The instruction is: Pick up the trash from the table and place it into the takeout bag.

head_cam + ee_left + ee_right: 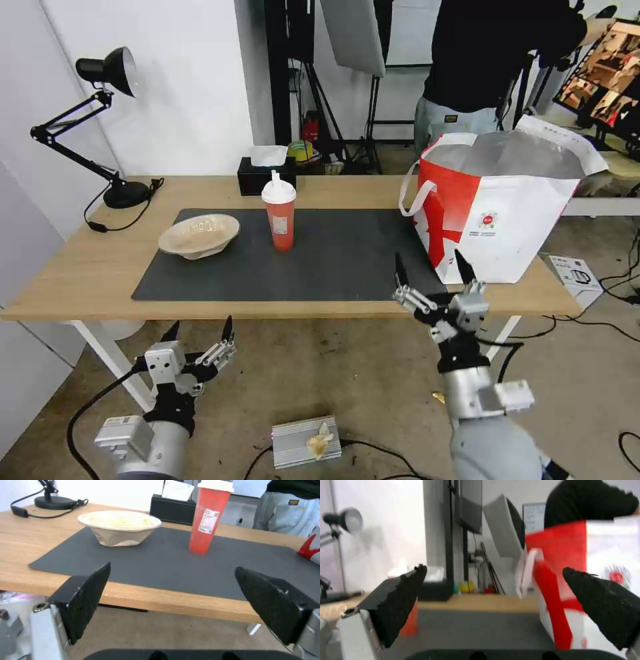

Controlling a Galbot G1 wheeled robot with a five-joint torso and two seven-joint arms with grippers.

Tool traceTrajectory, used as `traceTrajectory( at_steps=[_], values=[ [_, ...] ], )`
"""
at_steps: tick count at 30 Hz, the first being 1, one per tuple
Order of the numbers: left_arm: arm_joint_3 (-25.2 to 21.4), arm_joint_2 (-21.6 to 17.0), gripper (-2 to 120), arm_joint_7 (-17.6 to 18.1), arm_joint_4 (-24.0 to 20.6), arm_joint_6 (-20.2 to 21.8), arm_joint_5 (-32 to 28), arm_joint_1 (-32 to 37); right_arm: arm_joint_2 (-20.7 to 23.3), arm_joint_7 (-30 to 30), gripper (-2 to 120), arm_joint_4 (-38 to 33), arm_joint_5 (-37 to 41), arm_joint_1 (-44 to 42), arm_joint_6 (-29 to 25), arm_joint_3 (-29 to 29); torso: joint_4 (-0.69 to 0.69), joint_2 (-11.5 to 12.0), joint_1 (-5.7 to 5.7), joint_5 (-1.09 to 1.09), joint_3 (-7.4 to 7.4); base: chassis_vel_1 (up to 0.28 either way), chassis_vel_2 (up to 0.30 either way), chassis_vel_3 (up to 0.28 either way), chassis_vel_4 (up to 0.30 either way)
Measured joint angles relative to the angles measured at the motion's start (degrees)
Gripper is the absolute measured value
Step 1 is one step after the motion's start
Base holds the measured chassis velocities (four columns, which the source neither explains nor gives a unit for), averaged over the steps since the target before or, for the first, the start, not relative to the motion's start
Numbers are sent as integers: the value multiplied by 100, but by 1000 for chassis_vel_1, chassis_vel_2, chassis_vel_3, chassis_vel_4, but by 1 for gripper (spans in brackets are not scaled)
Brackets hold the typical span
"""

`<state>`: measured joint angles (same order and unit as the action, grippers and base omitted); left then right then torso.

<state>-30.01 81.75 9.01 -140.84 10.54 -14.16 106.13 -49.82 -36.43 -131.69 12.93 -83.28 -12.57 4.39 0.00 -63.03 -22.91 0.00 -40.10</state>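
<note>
Trash was on the bench (pixel 87 273): pulp bowl (pixel 199 235) and red cup (pixel 279 215) on the mat, takeout bag (pixel 497 207) right. My right hand (pixel 433 272) and left hand (pixel 198 328) hung apart, empty; I judged the next reach needed the cup.

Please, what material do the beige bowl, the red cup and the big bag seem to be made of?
Beige bowl: probably moulded pulp; matte, creased sides.
Red cup: likely plastic, translucent red with a smooth white lid.
Takeout bag: seemingly a coated fabric or plastic shell, slightly glossy, with silver foil-like lining at its open top.
</note>
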Motion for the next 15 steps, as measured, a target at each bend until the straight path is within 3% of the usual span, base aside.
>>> traceTrajectory(
  at_steps=[15],
  values=[
    [30,-21,100,0,1,2,-5,1,-182,-669,100,-37,-408,-852,302,-30,1,0,-1,0,-1,0,0,0,0]
  ],
)
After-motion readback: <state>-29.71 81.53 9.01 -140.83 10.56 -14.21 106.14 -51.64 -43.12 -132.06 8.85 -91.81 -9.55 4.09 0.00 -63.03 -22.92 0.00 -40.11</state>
